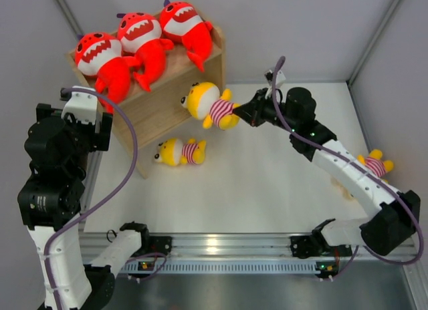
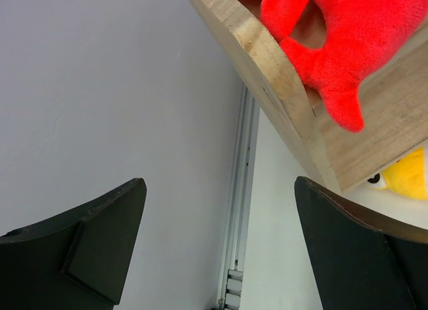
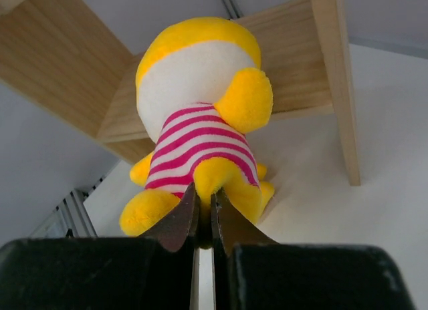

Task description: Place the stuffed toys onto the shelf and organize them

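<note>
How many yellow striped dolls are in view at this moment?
3. One doll is gripped by the right gripper before the shelf; a second doll lies on the table by the shelf's front; a third doll sits at the table's right edge. The lower tier is partly hidden.

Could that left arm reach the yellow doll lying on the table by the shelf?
Probably yes. The left gripper is open and empty, and the lying doll sits uncovered. Only the shelf corner stands between them, so it must swing around.

L arm (image 1: 50, 190) upright at frame left, L gripper (image 2: 219, 186) wide open; R arm (image 1: 348, 170) reaches to centre, R gripper (image 3: 204, 198) clamped on doll (image 3: 194, 123).
</note>
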`<state>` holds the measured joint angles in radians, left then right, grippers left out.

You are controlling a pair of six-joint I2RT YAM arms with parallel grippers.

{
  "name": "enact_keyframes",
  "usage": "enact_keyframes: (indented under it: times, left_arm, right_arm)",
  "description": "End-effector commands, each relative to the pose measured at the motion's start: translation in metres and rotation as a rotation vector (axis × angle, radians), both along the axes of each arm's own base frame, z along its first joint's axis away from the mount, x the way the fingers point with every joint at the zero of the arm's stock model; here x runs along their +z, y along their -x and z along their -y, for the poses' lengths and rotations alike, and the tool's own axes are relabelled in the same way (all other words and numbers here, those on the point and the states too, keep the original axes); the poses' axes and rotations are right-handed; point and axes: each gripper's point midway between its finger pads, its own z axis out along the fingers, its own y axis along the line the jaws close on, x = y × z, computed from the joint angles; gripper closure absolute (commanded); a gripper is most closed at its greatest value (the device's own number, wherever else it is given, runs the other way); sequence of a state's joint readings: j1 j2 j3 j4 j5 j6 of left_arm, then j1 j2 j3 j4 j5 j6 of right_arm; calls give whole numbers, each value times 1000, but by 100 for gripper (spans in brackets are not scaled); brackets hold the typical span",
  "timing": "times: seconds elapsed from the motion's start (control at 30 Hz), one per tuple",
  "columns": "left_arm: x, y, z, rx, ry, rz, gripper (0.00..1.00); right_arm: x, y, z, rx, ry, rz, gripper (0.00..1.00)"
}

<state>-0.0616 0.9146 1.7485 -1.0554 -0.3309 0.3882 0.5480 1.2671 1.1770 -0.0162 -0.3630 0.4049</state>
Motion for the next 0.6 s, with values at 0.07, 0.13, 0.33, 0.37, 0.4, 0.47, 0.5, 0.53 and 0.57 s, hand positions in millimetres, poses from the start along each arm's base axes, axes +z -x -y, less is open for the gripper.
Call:
enact_keyframes:
  times: [0.07,0.13,0.33,0.37,0.4,0.47,0.5,0.53,0.57]
  left_arm:
    - [12,2,-5,31,7,43,1]
    - [11,0,-5,31,5,38,1]
    - [9,-3,-4,23,6,28,1]
    - [8,-4,-4,22,8,27,1]
    - [8,-4,-3,21,8,26,1]
    - [8,-5,-3,19,8,24,1]
    - [7,-5,-3,19,8,23,1]
    - [7,-5,-3,18,9,24,1]
    - [6,-5,-3,17,7,19,1]
  right_arm:
    - [68,-40,-34,-27,-236,109,100]
    - [55,-57,-46,-33,-232,83,100]
    - [57,-90,-73,-89,-242,105,100]
    - [56,-92,-76,-89,-239,108,100]
    - [45,-100,-80,-96,-228,93,100]
    - [45,-104,-85,-93,-223,94,100]
    - [37,-108,-89,-93,-213,82,100]
    - [35,-110,-90,-93,-208,80,100]
    - [32,-111,-91,-97,-205,76,100]
